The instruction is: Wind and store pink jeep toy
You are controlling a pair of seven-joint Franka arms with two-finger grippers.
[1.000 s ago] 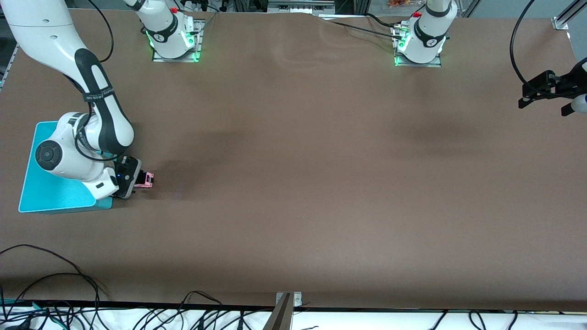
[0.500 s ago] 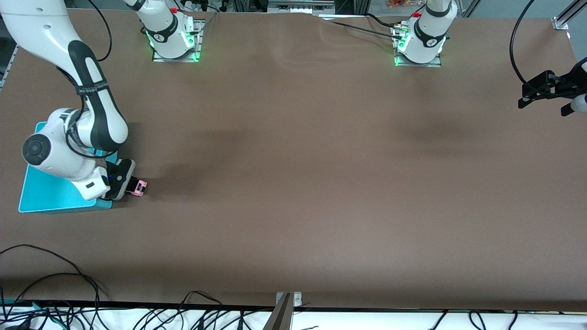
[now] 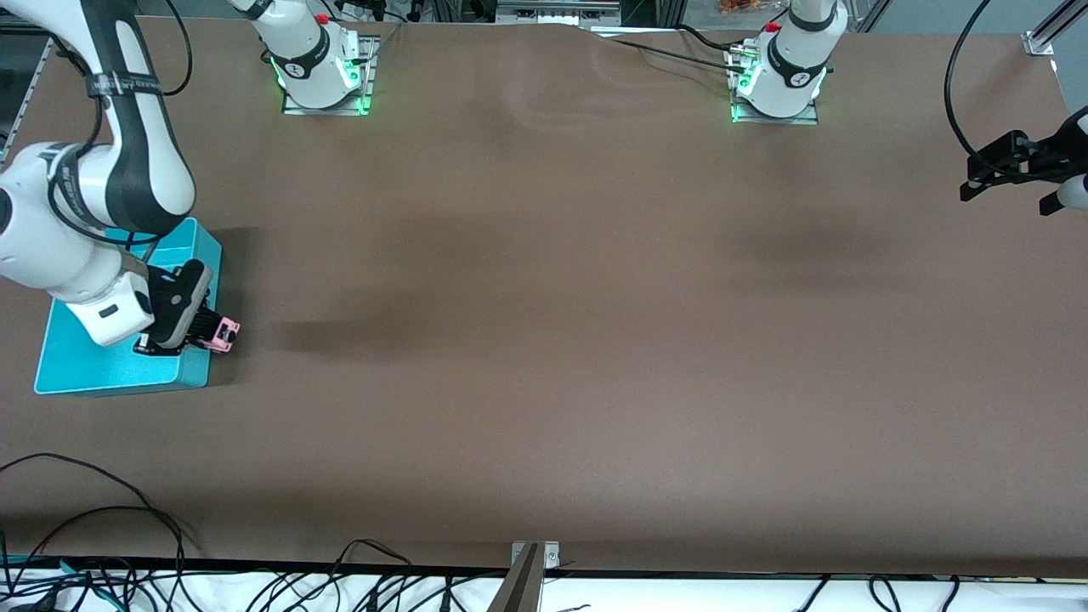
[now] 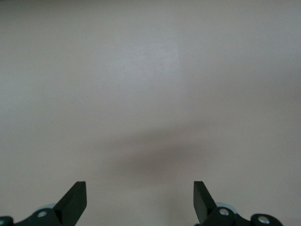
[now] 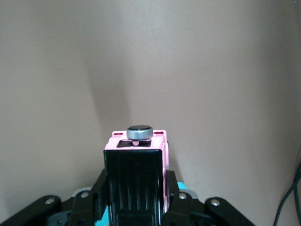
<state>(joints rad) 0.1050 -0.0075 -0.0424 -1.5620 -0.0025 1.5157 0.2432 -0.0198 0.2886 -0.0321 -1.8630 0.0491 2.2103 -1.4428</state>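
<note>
Right gripper (image 3: 204, 327) clamps the small, light, rigid toy jeep (image 3: 224, 333) by its flanks over the bin (image 3: 110, 374)'s edge; the left gripper (image 4: 139, 202) waits, fingers spread and empty.

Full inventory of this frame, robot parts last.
pink jeep toy: one, pink with black roof, held in the air over the bin's edge nearest the table's middle
turquoise bin: one, at the right arm's end of the table
table: one, brown cover
cables: several, black, along the table edge nearest the front camera
right gripper: shut on the jeep
left gripper: open, empty, waiting at the left arm's end of the table
</note>
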